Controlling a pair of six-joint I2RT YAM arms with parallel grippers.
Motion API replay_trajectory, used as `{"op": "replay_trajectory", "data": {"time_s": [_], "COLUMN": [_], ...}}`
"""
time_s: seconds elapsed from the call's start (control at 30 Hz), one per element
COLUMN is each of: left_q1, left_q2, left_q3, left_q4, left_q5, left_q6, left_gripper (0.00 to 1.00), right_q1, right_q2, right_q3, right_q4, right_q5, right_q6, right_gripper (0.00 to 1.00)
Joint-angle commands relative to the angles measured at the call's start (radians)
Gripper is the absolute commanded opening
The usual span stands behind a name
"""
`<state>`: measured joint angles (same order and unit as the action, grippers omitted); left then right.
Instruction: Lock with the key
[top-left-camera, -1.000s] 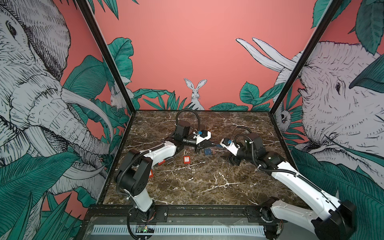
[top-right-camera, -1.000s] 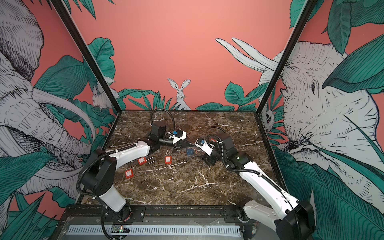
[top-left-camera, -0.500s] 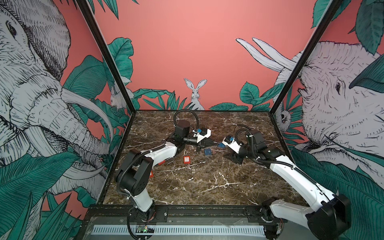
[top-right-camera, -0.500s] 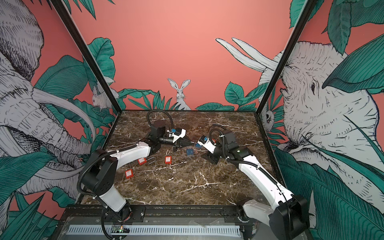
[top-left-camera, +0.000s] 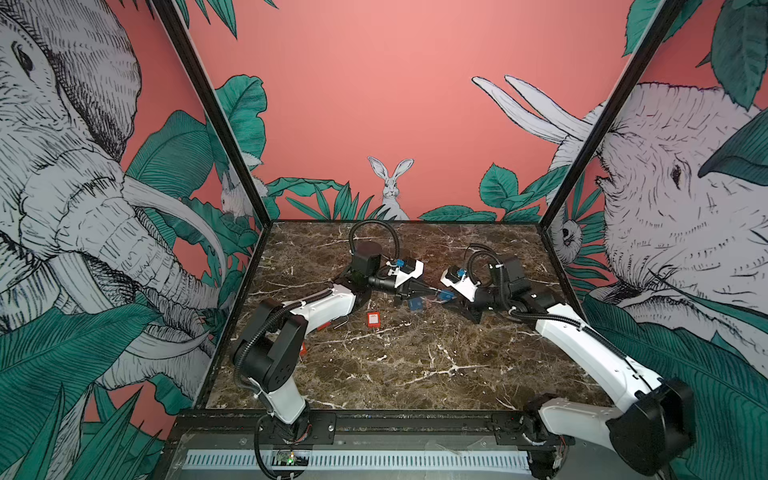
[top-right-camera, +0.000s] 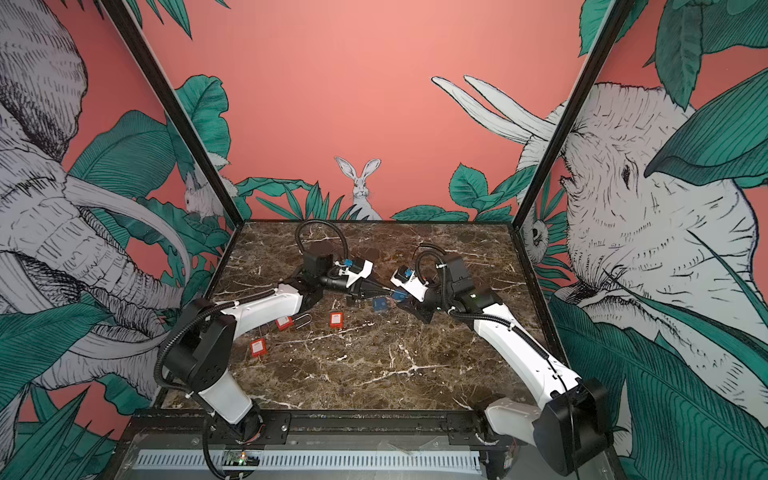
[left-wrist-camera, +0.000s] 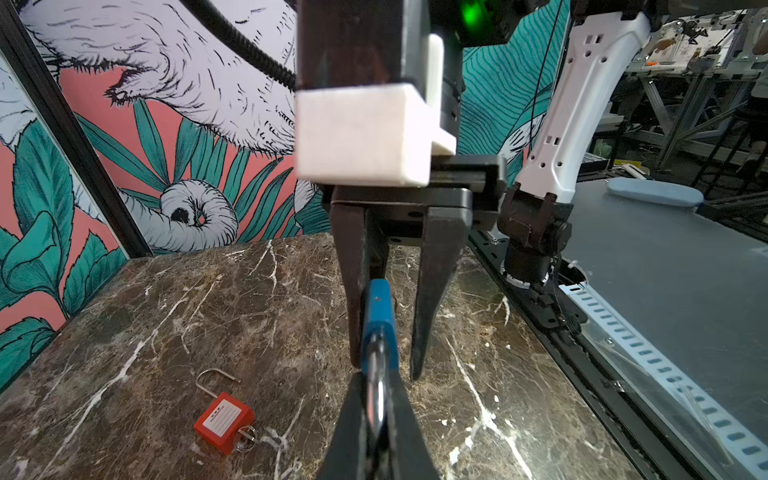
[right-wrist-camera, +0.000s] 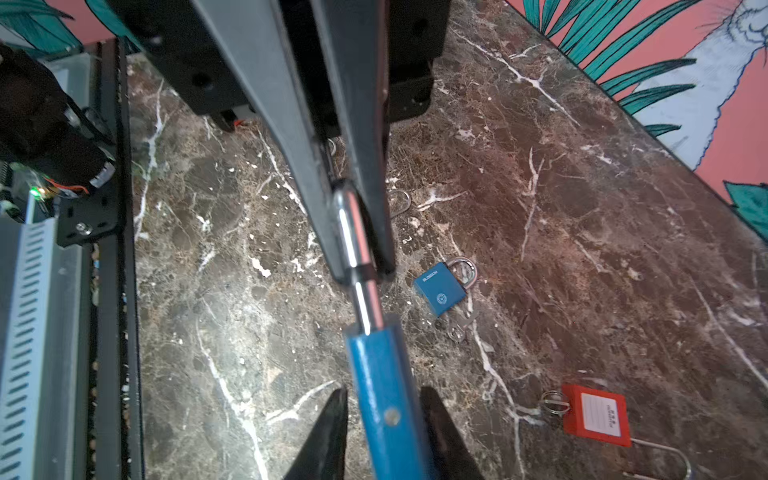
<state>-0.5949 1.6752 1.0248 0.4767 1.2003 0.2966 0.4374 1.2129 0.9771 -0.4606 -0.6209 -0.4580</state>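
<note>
Right arm has swung in twd centre since a sec ago, and the right gripper (right-wrist-camera: 382, 392) has narrowed a lot. Its two black wedge fingers now flank the body of the blue padlock (right-wrist-camera: 384, 440), one each side. Left wrist view shows one finger against the body & a thin gap at the other, so not clamped yet. Left gripper (right-wrist-camera: 361, 275) has barely shifted. Its jaws are fully closed, pinching the lock's shackle (right-wrist-camera: 352, 232), a polished steel rod seen edge-on, so can't tell if it's latched. Lock hangs in the air btwn the two grippers, clear of the table (top-left-camera: 415, 374), mid-rear of the workspace in both top views.

Lock body: flat slab, matte blue paint, small pin dot on the narrow edge. Table: dark brown marble look, white veins, glossy.

Lying on it: 2nd blue padlock (right-wrist-camera: 439, 289), w/ steel shackle and a round emblem on its face. Keys on a ring (right-wrist-camera: 456, 329) sit at its base end. Near it is a red padlock (right-wrist-camera: 595, 415): plastic-looking body w/ white label, long thin wire shackle, and a split ring (right-wrist-camera: 555, 401) at the opposite end. In a top view, second red padlock (top-right-camera: 284, 322) and third red padlock (top-right-camera: 258, 347) lie beside the left arm's forearm.
</note>
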Motion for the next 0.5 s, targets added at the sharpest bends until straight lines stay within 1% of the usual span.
{"op": "replay_trajectory", "data": {"time_s": [0.0, 0.23, 0.47], "left_q1": [-0.007, -0.013, -0.026], "left_q2": [-0.014, -0.014, -0.012], "left_q3": [0.007, 0.021, 0.043], "left_q4": [-0.011, -0.057, -0.138], "left_q5": [0.041, 0.049, 0.037], "left_q6": [0.019, 0.046, 0.113], "left_gripper": [0.00, 0.00, 0.00], "right_q1": [-0.006, -0.005, -0.006], "right_q2": [-0.004, -0.003, 0.005], "right_q3": [0.006, 0.006, 0.007], "right_q4": [0.041, 0.050, 0.068], "right_q5": [-0.065, -0.096, -0.137], "right_q6": [-0.007, -0.008, 0.008], "right_gripper": [0.23, 0.14, 0.08]}}
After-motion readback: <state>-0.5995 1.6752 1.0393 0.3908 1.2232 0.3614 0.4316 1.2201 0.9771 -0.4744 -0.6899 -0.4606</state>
